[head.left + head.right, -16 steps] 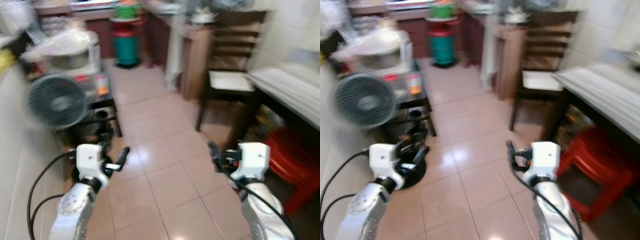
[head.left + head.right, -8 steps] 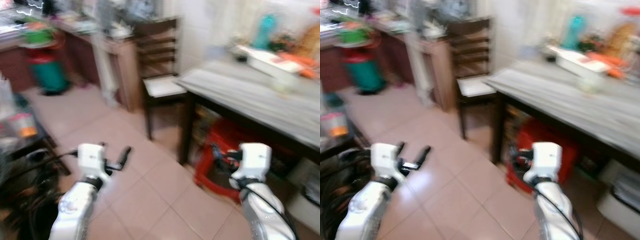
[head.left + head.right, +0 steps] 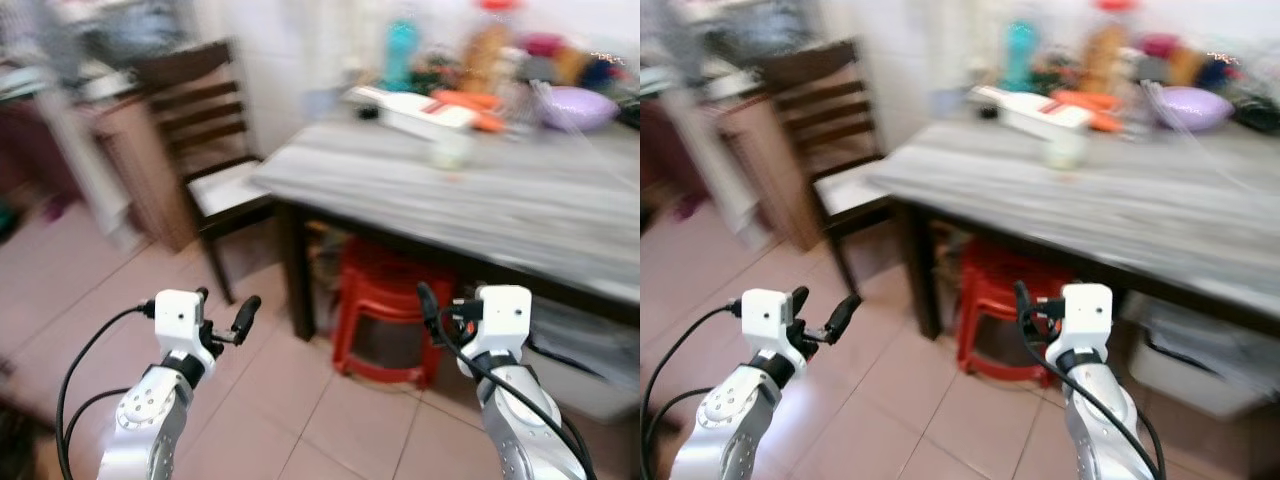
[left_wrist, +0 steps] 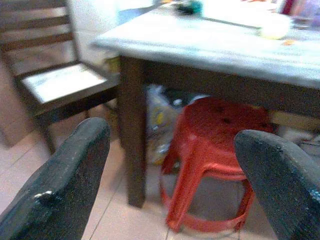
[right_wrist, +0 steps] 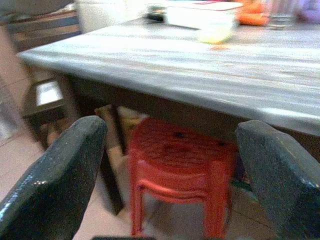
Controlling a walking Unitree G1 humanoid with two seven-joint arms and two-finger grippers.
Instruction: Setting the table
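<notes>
Both the left gripper (image 3: 222,318) and right gripper (image 5: 170,165) hang released before the grey wood-grain counter (image 3: 480,195); a red plastic stool (image 3: 390,305) sits beneath it; labels too blurred to read.

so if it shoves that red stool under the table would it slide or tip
The stool looks like thin moulded plastic, so it is probably light. Its legs splay outward, and the floor is glossy tile, so a low push would likely slide it rather than tip it. A push near the seat could rock it. Both hands, left and right, are open and empty.
</notes>
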